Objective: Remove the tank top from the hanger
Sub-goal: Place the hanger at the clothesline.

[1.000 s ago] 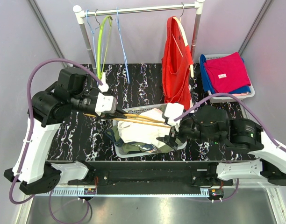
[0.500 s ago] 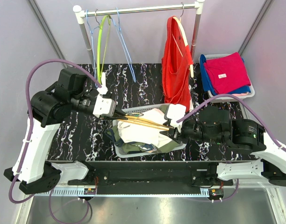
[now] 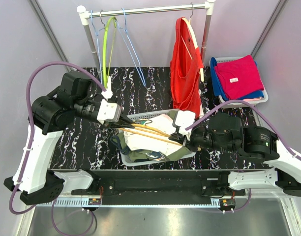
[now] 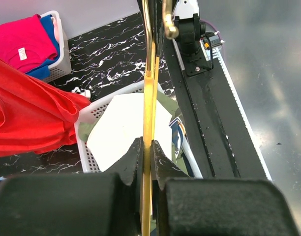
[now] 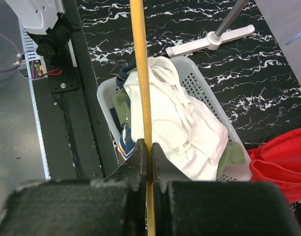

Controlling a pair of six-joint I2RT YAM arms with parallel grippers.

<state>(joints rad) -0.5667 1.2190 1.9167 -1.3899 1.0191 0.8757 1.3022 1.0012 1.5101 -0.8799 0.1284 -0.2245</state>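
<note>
A yellow wooden hanger [image 3: 146,130] is held level above the white basket [image 3: 138,116] at the table's front. My left gripper [image 3: 122,122] is shut on its left end, and the bar [image 4: 150,98] runs straight out from the jaws [image 4: 147,145]. My right gripper [image 3: 178,138] is shut on the right end, the bar [image 5: 139,73] pinched between its jaws [image 5: 146,145]. The white tank top [image 3: 146,140] lies crumpled in the basket under the hanger, its straps loose [image 5: 182,130]. It also shows as a white patch [image 4: 120,129] below the bar.
The basket [image 5: 107,110] also holds green and striped clothes. A red garment [image 3: 186,69] hangs on a cream hanger from the rack [image 3: 145,10] at the back, beside empty blue and green hangers [image 3: 109,44]. A basket of pink and blue shirts [image 3: 239,77] stands at the right.
My right gripper has closed on the hanger's right end. The white tank top still lies in the basket. The blue hangers on the rack have swung to the right.
</note>
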